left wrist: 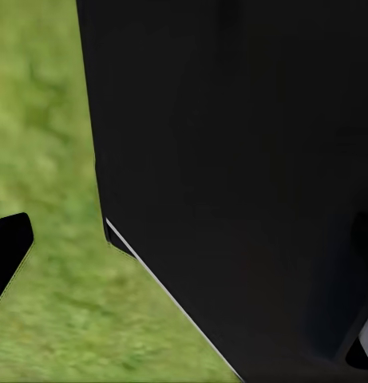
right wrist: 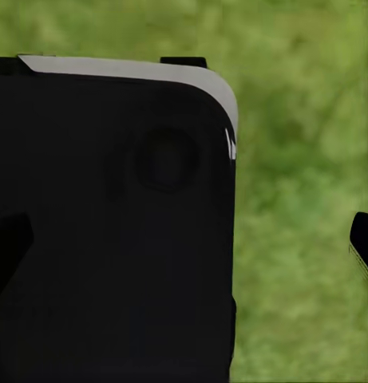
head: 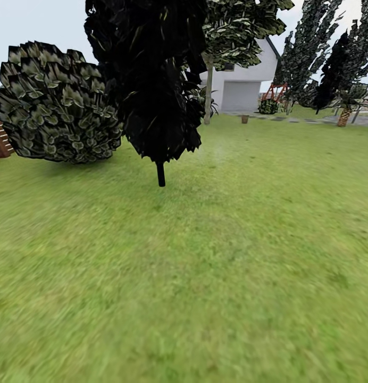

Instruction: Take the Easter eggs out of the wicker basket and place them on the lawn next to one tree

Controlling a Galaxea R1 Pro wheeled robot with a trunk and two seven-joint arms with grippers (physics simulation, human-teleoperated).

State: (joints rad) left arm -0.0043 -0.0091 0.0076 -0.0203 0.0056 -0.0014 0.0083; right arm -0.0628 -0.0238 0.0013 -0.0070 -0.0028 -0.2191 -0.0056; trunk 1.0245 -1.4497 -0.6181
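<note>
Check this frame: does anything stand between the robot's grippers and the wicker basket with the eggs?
Cannot be judged. Ahead lie open lawn, a black-leaved tree and a round bush. Both wrist views give grass and dark robot body.

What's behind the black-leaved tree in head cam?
Behind the black-leaved tree a pale-trunked tree and the white house show beyond the lawn. Its dark foliage covers whatever stands directly behind it, including part of the house's left side.

open lawn (head: pixel 221 276) ahead, thin-stemmed black-leaved tree (head: pixel 160 173) and round bush (head: pixel 56 106) blocking the left
</note>
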